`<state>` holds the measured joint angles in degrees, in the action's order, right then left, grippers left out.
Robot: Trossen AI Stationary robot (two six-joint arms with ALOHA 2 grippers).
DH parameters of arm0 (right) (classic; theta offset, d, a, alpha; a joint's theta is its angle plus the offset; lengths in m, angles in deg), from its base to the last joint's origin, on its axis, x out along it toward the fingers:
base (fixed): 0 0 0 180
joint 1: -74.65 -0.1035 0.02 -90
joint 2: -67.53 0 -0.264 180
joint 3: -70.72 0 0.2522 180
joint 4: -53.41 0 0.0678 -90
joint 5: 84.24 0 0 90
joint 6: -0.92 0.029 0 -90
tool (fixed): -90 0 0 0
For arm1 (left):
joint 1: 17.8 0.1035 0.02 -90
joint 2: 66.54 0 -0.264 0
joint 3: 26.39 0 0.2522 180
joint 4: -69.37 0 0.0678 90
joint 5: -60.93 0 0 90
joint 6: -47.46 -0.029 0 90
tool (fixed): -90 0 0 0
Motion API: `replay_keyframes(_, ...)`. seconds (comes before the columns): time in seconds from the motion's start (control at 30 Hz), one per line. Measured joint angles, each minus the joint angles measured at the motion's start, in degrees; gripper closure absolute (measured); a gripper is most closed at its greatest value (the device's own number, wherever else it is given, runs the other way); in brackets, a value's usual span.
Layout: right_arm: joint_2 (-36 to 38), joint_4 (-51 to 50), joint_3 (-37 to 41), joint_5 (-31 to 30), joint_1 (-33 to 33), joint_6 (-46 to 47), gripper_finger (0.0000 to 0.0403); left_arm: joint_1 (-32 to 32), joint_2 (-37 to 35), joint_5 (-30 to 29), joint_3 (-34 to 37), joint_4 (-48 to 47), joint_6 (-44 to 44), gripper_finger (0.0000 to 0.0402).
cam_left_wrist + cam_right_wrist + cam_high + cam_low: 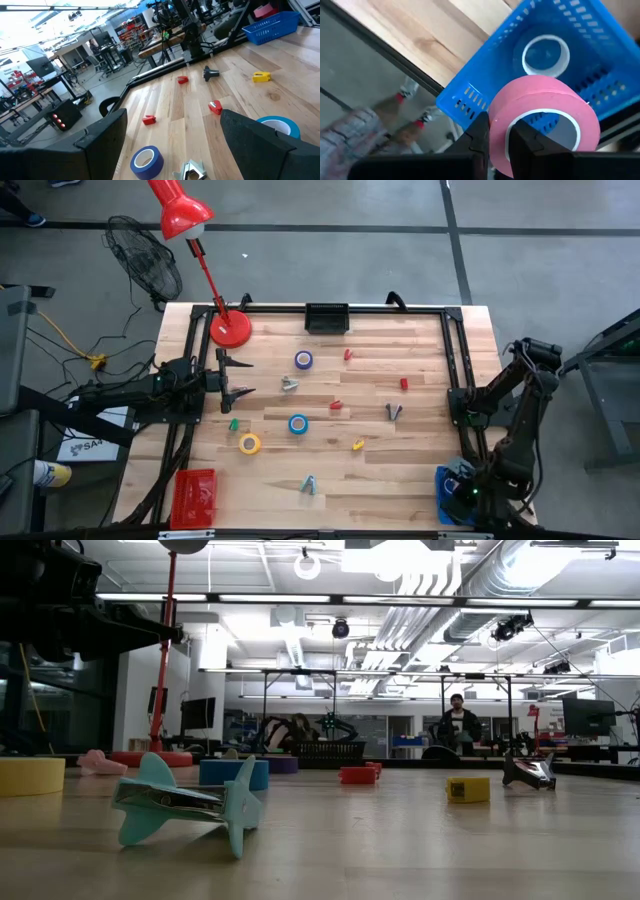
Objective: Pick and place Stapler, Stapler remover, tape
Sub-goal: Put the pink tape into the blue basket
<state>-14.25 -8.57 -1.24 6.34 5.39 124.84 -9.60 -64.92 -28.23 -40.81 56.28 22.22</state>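
Note:
My right gripper is shut on a pink tape roll and hangs over the blue basket at the table's near right corner. A blue tape roll lies in that basket. My left gripper is open and hovers level at the table's left side, touching nothing. Ahead of it in the left wrist view lie a purple-blue tape roll, a grey stapler remover and a blue tape roll. A yellow tape roll lies flat on the table. My right gripper holds the pink tape roll by its wall. One finger is inside the open centre and the other finger is outside. The roll is lifted clear above the blue basket.
Small red staplers, a yellow one and a green one are scattered about. There are also a grey remover, a teal remover, a red basket, a black basket and a red lamp base.

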Motion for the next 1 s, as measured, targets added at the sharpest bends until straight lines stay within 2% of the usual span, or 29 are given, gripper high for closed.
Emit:
replay_keyframes(0.07, -0.01, 0.93, 0.0, -0.52, -0.57, 3.01, 0.0369, 0.01, -0.01, 0.0, 0.0, 0.02, -0.01, 0.0085)
replay_keyframes(0.27, -1.99, 3.29, 0.02, 0.06, 1.35, 3.54, 0.0369, 0.0, 0.0, 0.0, 0.0, 0.0, -0.01, 0.0085)
replay_keyframes(0.5, -5.4, 4.96, 0.0, 6.69, 4.41, 2.27, 0.0369, 0.0, 0.0, 0.0, 0.0, 0.0, -0.01, 0.0085)
replay_keyframes(0.73, -6.13, 8.15, 0.04, 6.64, 5.98, 4.64, 0.0369, 0.02, 0.0, 0.0, 0.0, 0.01, 0.0, 0.0085)
replay_keyframes(1.0, -11.37, 10.32, 0.13, 7.88, 6.57, 5.07, 0.0369, 0.02, 0.0, 0.0, 0.0, 0.02, 0.0, 0.0085)
